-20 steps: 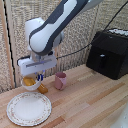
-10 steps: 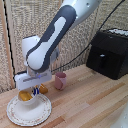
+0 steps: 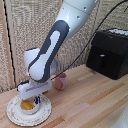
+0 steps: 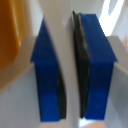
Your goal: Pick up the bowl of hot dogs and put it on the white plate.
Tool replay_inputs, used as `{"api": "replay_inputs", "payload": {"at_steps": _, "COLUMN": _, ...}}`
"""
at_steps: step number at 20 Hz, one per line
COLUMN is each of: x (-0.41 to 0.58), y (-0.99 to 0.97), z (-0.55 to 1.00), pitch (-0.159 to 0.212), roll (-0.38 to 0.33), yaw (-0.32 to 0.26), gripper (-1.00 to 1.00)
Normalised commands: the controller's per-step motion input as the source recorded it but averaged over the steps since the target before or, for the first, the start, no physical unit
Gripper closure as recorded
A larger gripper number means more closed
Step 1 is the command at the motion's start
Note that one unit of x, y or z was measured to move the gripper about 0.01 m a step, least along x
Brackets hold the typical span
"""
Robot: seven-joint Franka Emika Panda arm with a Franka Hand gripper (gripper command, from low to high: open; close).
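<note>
In the exterior view, the white flat-bodied gripper (image 3: 35,100) with short dark blue fingers hangs from the thick white and grey arm (image 3: 50,50) directly over the large round white plate (image 3: 15,116) with its faint patterned rim, which lies on the light wooden table (image 3: 90,100). Directly beneath the gripper, the small round white hot dog bowl (image 3: 29,106) sits within the plate, and the orange-yellow hot dogs (image 3: 26,104) show inside it just beside the fingers. The fingers reach down to the bowl's rim; this view is too coarse to show their grip. Behind the gripper, toward the exterior view's right, a pink cup (image 3: 61,81) stands on the table, and well beyond it a black box-shaped appliance (image 3: 107,52) rests at the table's far side. In the wrist view, the two dark blue fingers (image 4: 47,75) stand close together with a thin white wall, apparently the bowl's rim, pinched between their dark pads (image 4: 80,70), so the jaws are clamped on the bowl. An orange-yellow blur of hot dog fills the picture beside one finger.
</note>
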Motion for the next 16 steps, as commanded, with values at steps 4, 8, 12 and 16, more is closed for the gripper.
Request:
{"api": "replay_inputs", "payload": {"at_steps": 4, "x": 0.219, "y": -0.05, "z": -0.07, "pitch": 0.002, "roll": 0.003, "yaw": 0.118, "gripper": -1.00}}
{"api": "replay_inputs", "payload": {"at_steps": 8, "x": 0.246, "y": -0.09, "z": 0.29, "pitch": 0.069, "roll": 0.015, "yaw": 0.055, "gripper": -1.00}}
{"api": "replay_inputs", "payload": {"at_steps": 12, "x": 0.247, "y": -0.07, "z": 0.57, "pitch": 0.102, "roll": 0.000, "yaw": 0.005, "gripper": -1.00}}
{"api": "replay_inputs", "payload": {"at_steps": 16, "x": 0.259, "y": -0.08, "z": 0.92, "pitch": 0.030, "roll": 0.006, "yaw": 0.004, "gripper": -1.00}}
